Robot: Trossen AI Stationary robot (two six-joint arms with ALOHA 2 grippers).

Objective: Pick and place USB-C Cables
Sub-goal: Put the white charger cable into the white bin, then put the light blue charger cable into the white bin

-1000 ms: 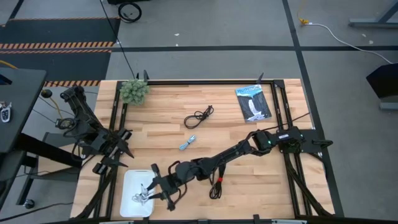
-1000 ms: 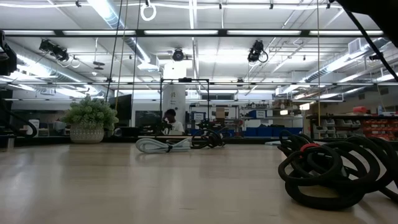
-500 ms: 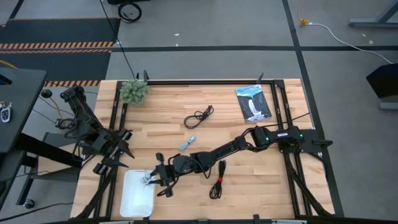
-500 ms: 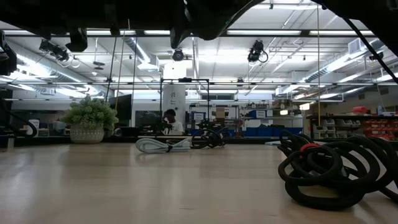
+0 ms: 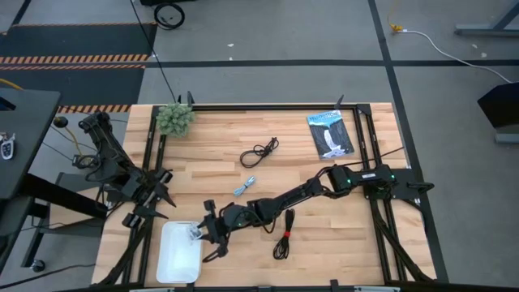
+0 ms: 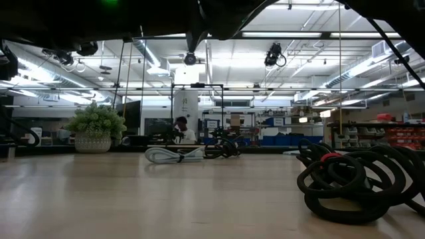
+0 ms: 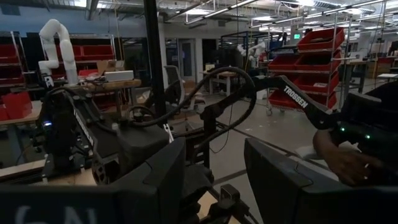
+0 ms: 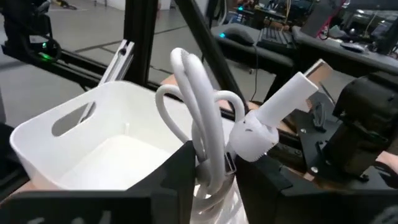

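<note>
My right gripper point(image 5: 201, 234) reaches across from the table's right to the far right corner of a white bin point(image 5: 178, 258) and is shut on the white USB-C cable point(image 8: 194, 99). A black cable point(image 5: 282, 243) lies coiled near the table's near edge and shows large in the low view point(image 6: 352, 182). A second black cable point(image 5: 259, 151) and the pale blue-grey cable point(image 5: 245, 186) lie flat on the wood farther back. My left gripper point(image 7: 208, 180) waits open at the table's left edge point(image 5: 154, 199), holding nothing. My right gripper pinches the white cable's bundled coil point(image 8: 208, 158) between its two fingers, coming in from the table's right and pointing nearly level. The loops point(image 8: 186, 81) and the white plug end point(image 8: 258, 130) stick out past the fingers. The cable has been lowered toward the bin.
A blue-and-white flat packet point(image 5: 330, 134) lies at the far right and a small potted plant point(image 5: 174, 118) at the far left corner. Black frame rails run along the table's left and right sides. Bare wood shows between the cables. A person sits far off in the room point(image 6: 180, 129).
My right gripper has moved from over the bin's middle toward the table's far edge, to the bin's far right corner, still shut on the white cable. Its arm has come into the top of the low view.
</note>
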